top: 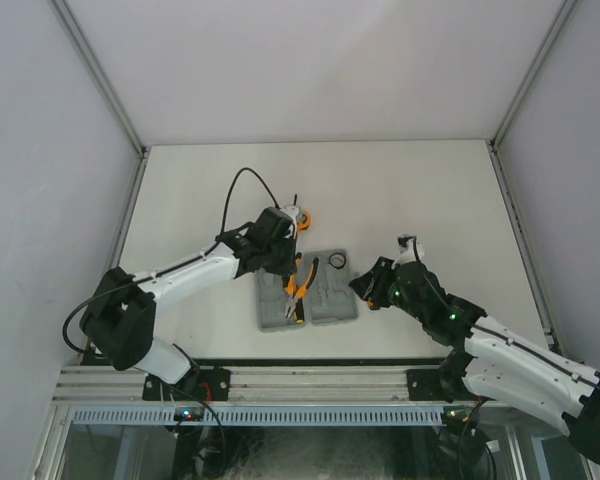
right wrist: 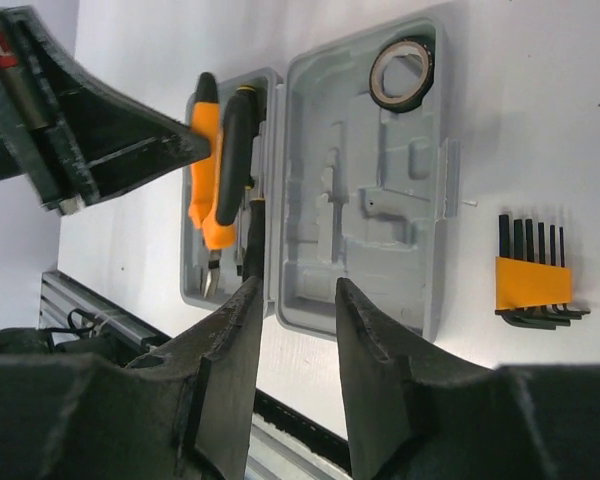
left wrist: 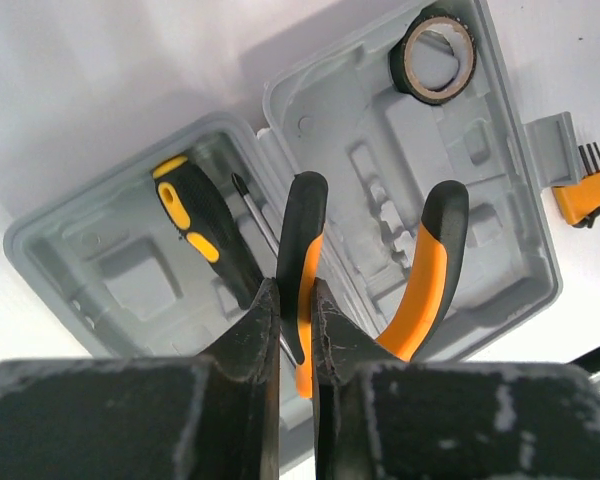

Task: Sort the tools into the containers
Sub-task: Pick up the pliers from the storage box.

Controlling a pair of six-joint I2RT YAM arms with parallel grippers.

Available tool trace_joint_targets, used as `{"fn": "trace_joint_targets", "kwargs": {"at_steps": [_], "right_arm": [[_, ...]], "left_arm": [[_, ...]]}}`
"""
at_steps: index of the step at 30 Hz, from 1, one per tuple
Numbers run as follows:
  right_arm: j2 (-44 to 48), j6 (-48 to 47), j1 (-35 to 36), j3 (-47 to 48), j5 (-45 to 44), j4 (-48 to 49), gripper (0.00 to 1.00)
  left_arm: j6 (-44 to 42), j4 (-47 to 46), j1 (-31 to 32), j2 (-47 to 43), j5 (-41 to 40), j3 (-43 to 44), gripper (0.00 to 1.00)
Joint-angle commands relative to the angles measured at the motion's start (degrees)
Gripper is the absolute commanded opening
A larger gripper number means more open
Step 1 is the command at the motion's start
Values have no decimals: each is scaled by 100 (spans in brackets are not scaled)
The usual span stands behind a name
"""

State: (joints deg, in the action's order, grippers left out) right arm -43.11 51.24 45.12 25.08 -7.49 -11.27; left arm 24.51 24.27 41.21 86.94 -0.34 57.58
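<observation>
The grey hinged case [top: 325,300] lies open in front of the arms. My left gripper [top: 289,263] is shut on one handle of the orange-handled pliers [top: 295,291] and holds them over the case's left half, nose pointing down. In the left wrist view the fingers [left wrist: 248,330] clamp that handle [left wrist: 303,225]. A black-and-orange screwdriver [left wrist: 193,224] lies in the left half. The dark ring [left wrist: 438,58] sits in a corner of the right half. The hex key set [right wrist: 531,277] lies on the table beside the case. My right gripper [right wrist: 295,292] is open and empty just right of the case.
The round orange tape measure [top: 306,216] lies on the table behind the left gripper. The case's latch tab [left wrist: 551,148] sticks out toward the hex key set. A metal rail [top: 310,382] runs along the near table edge. Grey walls enclose the table.
</observation>
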Motion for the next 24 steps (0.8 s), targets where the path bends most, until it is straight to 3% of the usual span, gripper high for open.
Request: {"fn": "trace_joint_targets", "kwargs": {"at_steps": [1,17,24], "right_arm": [[-527,156,18,116,-78,660,34],[-3053,-40,648,1504,96,1473,28],[-3495,23,704,1718,381,1717,27]], "left_arm": [[575,-221,-4,-599,-8,-177,0],[1059,283,437,-1011,-608,-92,0],[1093,268,502,-1120,-560,-73,0]]}}
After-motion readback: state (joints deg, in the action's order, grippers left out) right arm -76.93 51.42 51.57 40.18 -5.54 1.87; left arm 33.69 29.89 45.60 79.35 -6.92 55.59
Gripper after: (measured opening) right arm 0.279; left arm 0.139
